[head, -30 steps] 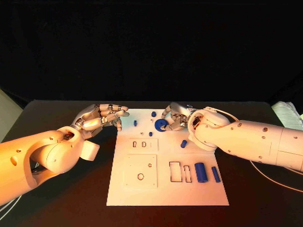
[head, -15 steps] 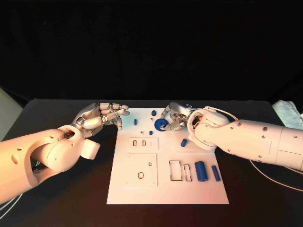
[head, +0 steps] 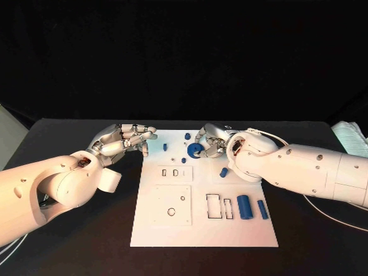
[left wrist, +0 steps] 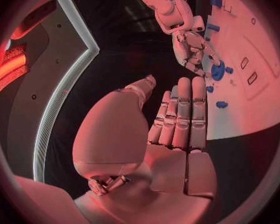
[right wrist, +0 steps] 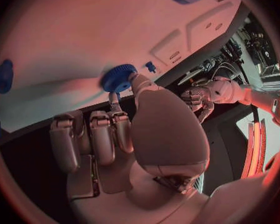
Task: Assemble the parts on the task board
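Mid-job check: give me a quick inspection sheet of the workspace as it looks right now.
Surface: black table, white task board in the middle.
Job's things: blue gear at the board's far end; two blue cylinders lying near the cut-outs; small blue pegs scattered on the board.
Clutter: nothing seen.
Hands: right hand pinches the gear; left hand holds nothing, beside the board's far left corner.
Cables: white cable on the table under the right arm.
Surroundings: dark backdrop.
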You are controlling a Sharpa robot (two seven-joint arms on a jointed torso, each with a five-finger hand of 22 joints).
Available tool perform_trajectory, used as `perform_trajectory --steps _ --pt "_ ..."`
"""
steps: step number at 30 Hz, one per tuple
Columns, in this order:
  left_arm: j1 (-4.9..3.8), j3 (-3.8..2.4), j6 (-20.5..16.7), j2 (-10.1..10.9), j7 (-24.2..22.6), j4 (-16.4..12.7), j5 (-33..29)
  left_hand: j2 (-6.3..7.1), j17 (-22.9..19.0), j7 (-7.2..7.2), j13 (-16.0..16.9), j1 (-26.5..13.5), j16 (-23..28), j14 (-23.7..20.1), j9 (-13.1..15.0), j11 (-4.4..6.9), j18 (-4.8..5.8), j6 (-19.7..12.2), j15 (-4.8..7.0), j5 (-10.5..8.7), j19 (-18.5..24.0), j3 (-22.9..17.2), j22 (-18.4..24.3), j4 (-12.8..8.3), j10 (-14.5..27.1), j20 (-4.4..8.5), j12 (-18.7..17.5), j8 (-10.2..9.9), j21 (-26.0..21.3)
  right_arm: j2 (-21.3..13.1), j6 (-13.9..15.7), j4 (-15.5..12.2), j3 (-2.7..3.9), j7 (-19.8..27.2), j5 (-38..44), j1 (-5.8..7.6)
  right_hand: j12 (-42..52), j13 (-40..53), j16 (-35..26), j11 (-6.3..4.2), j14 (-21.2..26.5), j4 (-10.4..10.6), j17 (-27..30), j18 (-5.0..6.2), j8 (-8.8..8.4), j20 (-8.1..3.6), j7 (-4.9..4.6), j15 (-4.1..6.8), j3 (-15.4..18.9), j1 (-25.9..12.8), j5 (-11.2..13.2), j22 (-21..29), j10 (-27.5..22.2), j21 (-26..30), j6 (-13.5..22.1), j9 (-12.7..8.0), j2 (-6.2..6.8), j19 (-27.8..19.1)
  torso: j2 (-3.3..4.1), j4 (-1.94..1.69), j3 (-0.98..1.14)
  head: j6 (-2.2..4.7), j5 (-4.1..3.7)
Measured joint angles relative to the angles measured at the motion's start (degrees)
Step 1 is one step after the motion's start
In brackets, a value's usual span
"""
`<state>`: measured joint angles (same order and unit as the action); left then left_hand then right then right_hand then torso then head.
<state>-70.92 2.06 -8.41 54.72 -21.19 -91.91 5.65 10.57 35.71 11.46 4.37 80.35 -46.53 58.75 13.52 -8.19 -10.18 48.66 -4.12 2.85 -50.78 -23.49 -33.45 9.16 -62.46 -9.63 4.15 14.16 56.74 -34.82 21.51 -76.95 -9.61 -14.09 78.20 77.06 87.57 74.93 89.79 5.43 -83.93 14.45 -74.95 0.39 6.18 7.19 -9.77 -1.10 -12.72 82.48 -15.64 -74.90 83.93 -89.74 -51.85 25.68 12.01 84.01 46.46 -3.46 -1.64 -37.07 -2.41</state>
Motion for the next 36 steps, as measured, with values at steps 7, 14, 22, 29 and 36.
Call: perform_trajectory --steps 7,14,22,29,36 --pt "0.00 0.00 0.0 0.0 0.1 0.0 0.0 0.00 0.0 0.00 0.0 0.0 0.0 0.0 0.0 0.00 0.00 0.0 0.00 0.00 0.0 0.0 0.0 0.0 0.0 0.00 0.0 0.0 0.0 -0.2 0.4 -0.7 -0.08 -0.1 3.9 -0.15 0.0 0.0 0.0 0.00 0.0 -0.4 0.0 0.00 0.70 0.00 0.06 0.00 -0.9 1.0 0.0 0.0 0.0 0.0 -0.5 0.2 -0.01 0.0 -0.04 0.08 0.01 -0.05 0.09" --pt "0.00 0.00 0.1 0.1 0.3 0.0 0.0 -0.04 0.0 0.00 0.0 0.0 0.0 0.0 0.0 0.00 0.00 0.0 0.00 0.00 0.0 0.0 0.0 0.0 0.0 0.00 0.0 -0.1 0.0 -0.2 0.8 -0.8 -0.12 -0.2 6.0 -0.23 0.2 0.0 0.0 -0.21 0.0 -0.3 0.0 0.00 0.69 0.00 0.29 0.00 -1.5 1.1 -0.2 0.0 0.2 0.0 -1.1 0.2 0.06 0.0 -0.08 0.05 0.01 0.04 0.04" --pt "0.00 0.00 0.2 0.2 0.4 -0.1 0.0 -0.23 -0.1 0.00 0.0 -0.2 0.0 0.0 0.1 0.00 0.00 0.0 0.00 0.00 0.0 0.0 0.0 0.0 0.0 0.00 0.0 -0.2 0.0 -0.1 0.8 -0.7 -0.13 -0.3 7.1 -0.24 0.2 0.0 0.0 -0.41 -0.2 -0.1 0.0 0.00 1.07 -0.37 0.40 0.20 -2.3 1.1 -0.4 0.0 0.0 0.0 -1.6 0.2 0.07 -0.1 -0.07 0.08 0.04 0.14 -0.05" --pt "0.00 0.01 0.2 0.2 0.6 -0.1 0.0 -0.23 -0.1 0.00 0.0 -0.2 0.0 0.0 0.0 0.00 0.00 0.0 0.00 0.00 0.0 0.0 0.0 0.0 0.0 0.00 0.0 -0.2 0.0 -0.2 0.6 -0.7 -0.10 -0.3 7.1 -0.20 0.2 0.0 0.0 -0.61 0.0 0.2 0.0 0.00 1.06 -0.37 0.58 0.40 -3.0 0.7 -0.6 0.0 0.2 0.0 -2.0 0.3 -0.32 -0.1 -0.03 0.10 0.04 0.03 -0.13" --pt "0.00 0.01 0.2 0.3 0.7 -0.2 0.0 -0.23 -0.1 0.00 0.0 -0.2 0.0 0.0 0.0 0.00 0.00 0.0 0.00 0.00 0.0 0.0 0.0 0.0 0.0 0.00 0.0 -0.2 0.0 -0.1 -0.2 -0.4 0.00 -0.3 6.6 -0.10 0.2 0.0 0.0 -0.82 0.0 0.7 0.0 0.01 1.05 -0.54 0.49 0.40 -4.0 -0.7 -3.1 0.0 0.0 0.0 -2.1 0.2 1.03 0.1 -0.01 0.04 0.04 -0.16 -0.16"
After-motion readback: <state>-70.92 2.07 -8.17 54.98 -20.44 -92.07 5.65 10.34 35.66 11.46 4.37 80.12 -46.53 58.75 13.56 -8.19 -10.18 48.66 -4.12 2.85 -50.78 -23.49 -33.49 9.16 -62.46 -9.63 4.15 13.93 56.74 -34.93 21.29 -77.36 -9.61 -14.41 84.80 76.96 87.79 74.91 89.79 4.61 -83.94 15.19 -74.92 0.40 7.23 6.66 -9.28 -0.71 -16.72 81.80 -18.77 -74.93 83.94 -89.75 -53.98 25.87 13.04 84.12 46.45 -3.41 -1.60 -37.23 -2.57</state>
